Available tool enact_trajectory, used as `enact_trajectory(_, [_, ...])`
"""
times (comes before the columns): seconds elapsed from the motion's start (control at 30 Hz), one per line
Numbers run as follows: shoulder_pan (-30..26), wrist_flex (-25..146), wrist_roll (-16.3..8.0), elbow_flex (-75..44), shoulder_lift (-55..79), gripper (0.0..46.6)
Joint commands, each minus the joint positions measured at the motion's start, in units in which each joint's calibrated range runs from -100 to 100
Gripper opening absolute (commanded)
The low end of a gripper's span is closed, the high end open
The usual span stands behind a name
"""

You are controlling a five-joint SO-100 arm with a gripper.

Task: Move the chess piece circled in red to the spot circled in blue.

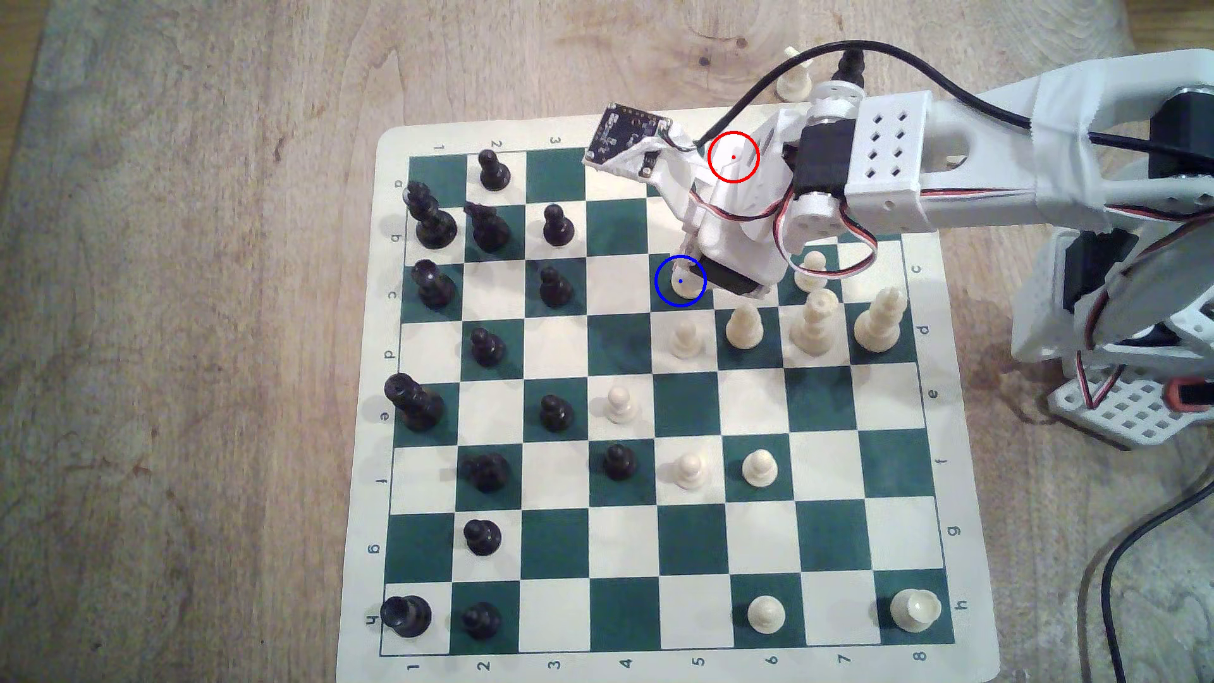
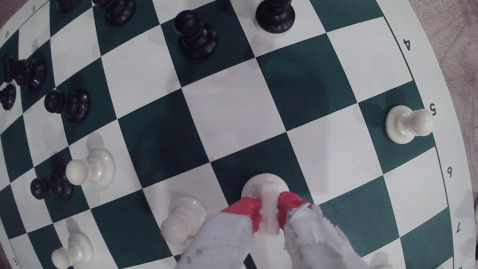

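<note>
The chess piece circled in red, a cream-white knight (image 2: 264, 183), is upright with its round base over a dark green square. My gripper (image 2: 269, 207) is shut on its head, with a red pad (image 2: 245, 209) pressing from each side. In the exterior view the knight's base (image 1: 676, 284) shows inside the blue ring of the spot circled in blue (image 1: 665, 266), under my gripper (image 1: 697, 270). I cannot tell whether the base touches the board. The red ring (image 1: 733, 157) lies over the arm, which hides the square beneath it.
Cream pieces stand close by: a pawn (image 1: 685, 338) one square nearer, taller pieces (image 1: 744, 325) (image 1: 814, 322) toward the exterior view's right, and a pawn (image 1: 813, 269) behind the arm. Black pieces (image 1: 555, 287) fill the exterior view's left. Two captured pieces (image 1: 793, 79) sit off the board.
</note>
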Motion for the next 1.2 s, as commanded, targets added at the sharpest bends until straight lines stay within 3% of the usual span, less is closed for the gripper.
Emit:
enact_trajectory(0.0, [-1.34, 0.3, 0.24, -3.54, -5.04, 0.3])
enact_trajectory(1.17, [0.15, -4.04, 1.12, -1.36, -0.71, 0.3])
